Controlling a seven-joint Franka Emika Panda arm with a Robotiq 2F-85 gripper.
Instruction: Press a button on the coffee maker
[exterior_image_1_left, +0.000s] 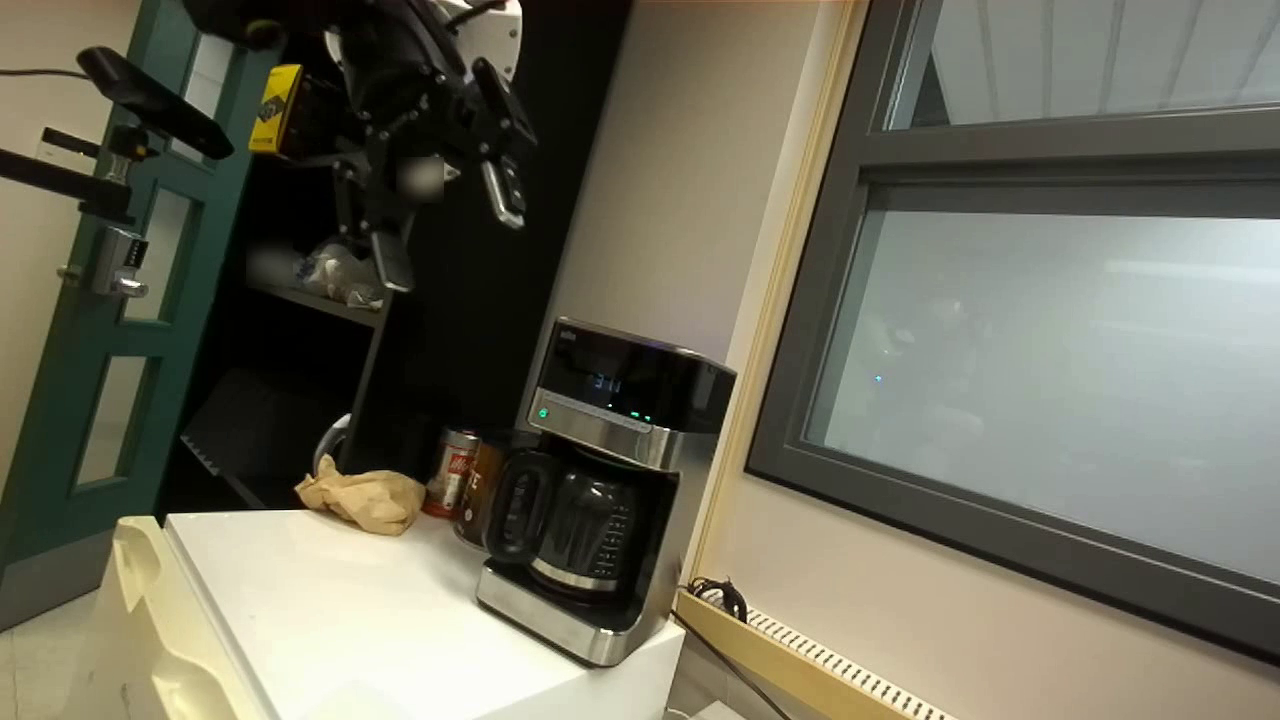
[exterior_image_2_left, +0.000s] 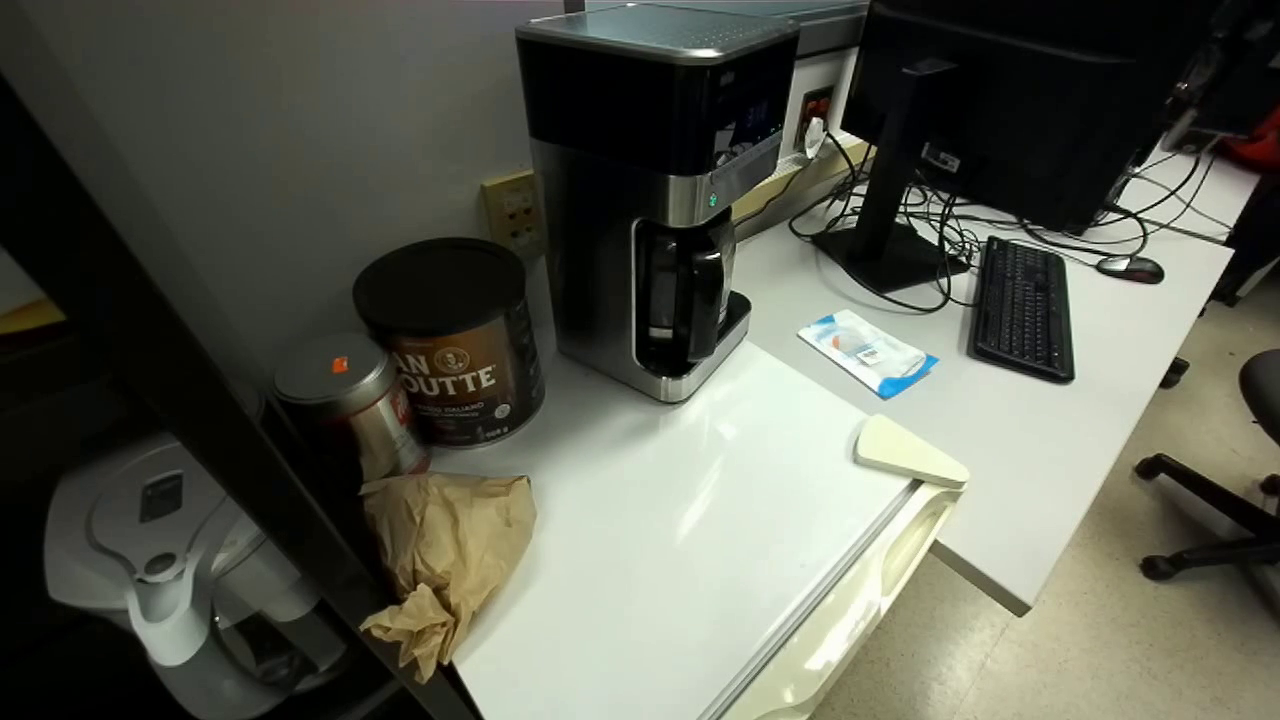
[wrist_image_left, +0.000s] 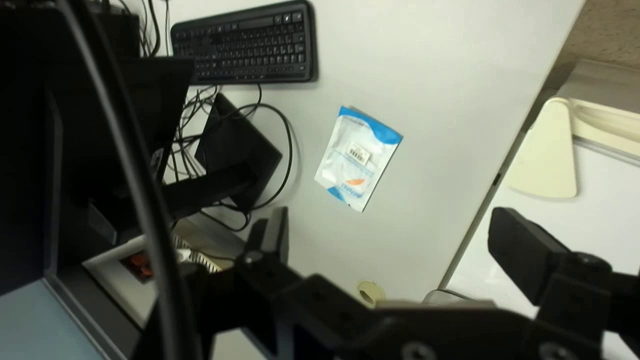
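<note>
The black coffee maker stands upright on a white surface, and it also shows in an exterior view. Its silver band carries a green-lit button at one end, also seen in an exterior view. Blue digits glow on its dark panel. The dark glass carafe sits inside. My gripper is open and empty, in the air above and apart from the coffee maker. In the wrist view the open fingers have the desk and the edge of the white cabinet top beneath them. A small silver corner at the bottom there is mostly hidden.
A brown coffee can, a silver-red can and a crumpled paper bag stand beside the coffee maker. A monitor, keyboard, cables and a white-blue packet are on the adjoining desk. A dark shelf post rises nearby.
</note>
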